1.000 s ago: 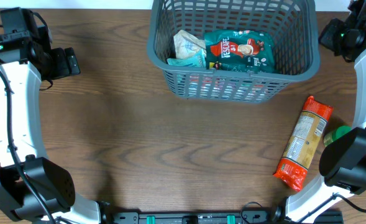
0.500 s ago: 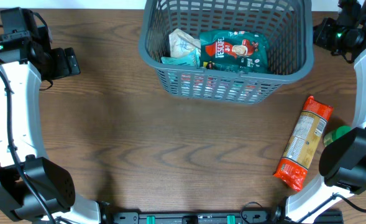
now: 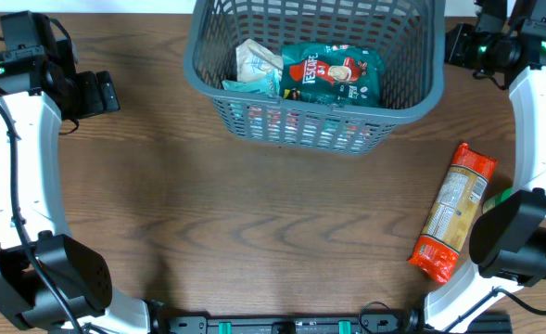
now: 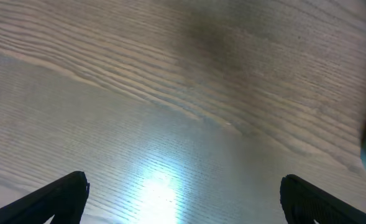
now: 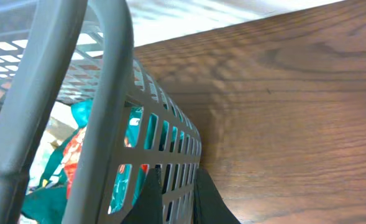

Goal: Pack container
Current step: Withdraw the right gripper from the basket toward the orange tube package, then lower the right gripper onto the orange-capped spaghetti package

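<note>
The container (image 3: 314, 134), a dark grey lattice basket, stands at the table's back middle. A green Nescafe packet (image 3: 333, 74) and a white packet (image 3: 257, 63) lie in it. My right gripper (image 3: 453, 44) is at its right wall. In the right wrist view the right gripper (image 5: 178, 196) is shut on nothing, with its two dark fingers pressed against the outside of the slotted wall. The green packet (image 5: 77, 143) shows through the slots. My left gripper (image 3: 101, 93) hangs far to the left, away from the container. Seen from the left wrist, the left gripper (image 4: 183, 199) is open over bare wood.
A long orange pasta packet (image 3: 453, 211) lies on the table at the right, in front of the container. A green object (image 3: 506, 197) shows partly beside my right arm's base. The table's back edge runs just behind the container.
The container has slid to the left across the table, together with my right gripper on its wall. The left arm has not moved.
</note>
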`<state>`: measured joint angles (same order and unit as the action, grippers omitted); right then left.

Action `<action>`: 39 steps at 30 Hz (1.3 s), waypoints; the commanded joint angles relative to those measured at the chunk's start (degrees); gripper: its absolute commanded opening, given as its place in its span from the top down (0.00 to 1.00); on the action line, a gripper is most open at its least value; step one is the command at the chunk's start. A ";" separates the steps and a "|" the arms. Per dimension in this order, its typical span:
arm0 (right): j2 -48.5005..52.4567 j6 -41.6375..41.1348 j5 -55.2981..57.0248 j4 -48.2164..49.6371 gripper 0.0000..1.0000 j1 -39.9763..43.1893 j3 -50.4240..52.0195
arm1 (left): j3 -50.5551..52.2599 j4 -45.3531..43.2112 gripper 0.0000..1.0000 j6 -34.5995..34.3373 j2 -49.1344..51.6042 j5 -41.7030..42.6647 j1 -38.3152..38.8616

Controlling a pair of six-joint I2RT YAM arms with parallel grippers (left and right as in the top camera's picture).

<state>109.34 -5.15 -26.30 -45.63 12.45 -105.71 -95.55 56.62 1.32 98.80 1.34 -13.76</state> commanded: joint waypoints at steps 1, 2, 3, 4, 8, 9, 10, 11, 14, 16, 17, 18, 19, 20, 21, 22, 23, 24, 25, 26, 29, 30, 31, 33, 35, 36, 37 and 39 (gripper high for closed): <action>0.50 1.05 -2.45 0.28 0.98 -2.10 -0.48 | 0.09 0.09 0.01 0.35 0.02 0.17 0.13; 0.50 1.09 -2.45 0.46 0.98 -2.23 -0.48 | 0.09 0.09 0.02 0.35 0.00 0.17 0.13; 0.50 1.22 -2.45 0.68 0.98 -2.38 -0.48 | 0.09 0.09 0.02 0.35 0.00 0.17 0.13; 0.50 1.20 -2.45 0.92 0.98 -2.54 -0.48 | 0.09 0.09 0.01 0.35 0.00 0.17 0.13; 0.50 1.20 -2.47 1.75 0.98 -3.28 -0.48 | 0.09 0.09 0.01 0.35 0.00 0.17 0.13; 0.50 1.22 -2.47 2.01 0.99 -3.54 -0.48 | 0.09 0.09 0.01 0.35 0.00 0.17 0.13; 0.52 1.49 -2.49 2.21 0.98 -3.78 -0.48 | 0.09 0.09 0.02 0.37 0.00 0.17 0.13; 0.50 1.64 -2.47 2.51 0.98 -4.04 -0.48 | 0.09 0.09 0.02 0.35 0.00 0.17 0.13; 0.50 2.38 -2.67 3.10 0.98 -4.90 -0.48 | 0.09 0.09 0.02 0.35 0.00 0.17 0.13; 0.52 2.71 -2.67 3.23 0.98 -5.35 -0.46 | 0.09 0.09 0.02 0.35 0.00 0.17 0.13; 0.52 2.73 -2.67 3.30 0.97 -5.57 -0.46 | 0.09 0.09 0.01 0.35 0.02 0.17 0.13; 0.52 2.84 -2.67 3.43 0.97 -5.77 -0.48 | 0.09 0.09 0.02 0.35 0.00 0.17 0.13; 0.52 3.13 -2.67 3.50 0.98 -5.95 -0.46 | 0.09 0.09 0.01 0.35 0.02 0.17 0.13; 0.52 3.13 -2.67 3.61 0.98 -6.12 -0.46 | 0.09 0.09 0.01 0.35 0.00 0.17 0.13; 0.52 3.10 -2.69 3.67 0.98 -6.21 -0.48 | 0.09 0.09 0.01 0.35 0.00 0.17 0.13; 0.52 3.13 -2.67 3.69 0.98 -6.36 -0.46 | 0.09 0.09 0.02 0.35 0.00 0.17 0.13; 0.52 3.41 -2.69 3.69 0.98 -6.49 -0.46 | 0.09 0.09 0.02 0.35 0.00 0.17 0.13; 0.52 3.56 -2.69 3.67 0.98 -6.58 -0.46 | 0.09 0.09 0.01 0.35 0.00 0.17 0.13; 0.52 3.54 -2.69 3.67 0.98 -6.67 -0.46 | 0.09 0.09 0.02 0.35 0.00 0.17 0.13; 0.52 3.56 -2.69 3.69 0.98 -6.71 -0.48 | 0.09 0.09 0.02 0.35 0.00 0.17 0.13; 0.52 3.56 -2.71 3.80 0.98 -6.93 -0.46 | 0.09 0.09 0.01 0.35 0.00 0.17 0.13; 0.52 3.54 -2.69 3.89 0.98 -7.02 -0.46 | 0.09 0.09 0.01 0.35 0.00 0.17 0.13; 0.52 3.56 -2.69 3.96 0.99 -7.15 -0.46 | 0.09 0.09 0.02 0.35 0.00 0.17 0.13; 0.52 3.56 -2.89 4.24 0.98 -7.39 -0.46 | 0.09 0.09 0.02 0.35 0.02 0.17 0.13; 0.52 3.93 -4.04 4.76 0.98 -7.56 -0.46 | 0.09 0.09 0.01 0.35 0.00 0.17 0.13; 0.55 4.17 -4.81 5.16 0.98 -7.63 -0.46 | 0.09 0.09 0.02 0.35 0.00 0.17 0.13; 0.57 4.17 -5.33 5.49 0.98 -7.67 -0.46 | 0.09 0.09 0.01 0.35 0.00 0.17 0.13; 0.61 4.13 -5.70 6.03 0.98 -7.67 -0.46 | 0.09 0.09 0.01 0.35 0.00 0.17 0.13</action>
<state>109.54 -2.24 -26.85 -40.51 6.72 -105.71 -95.55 56.62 1.32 98.80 1.34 -13.76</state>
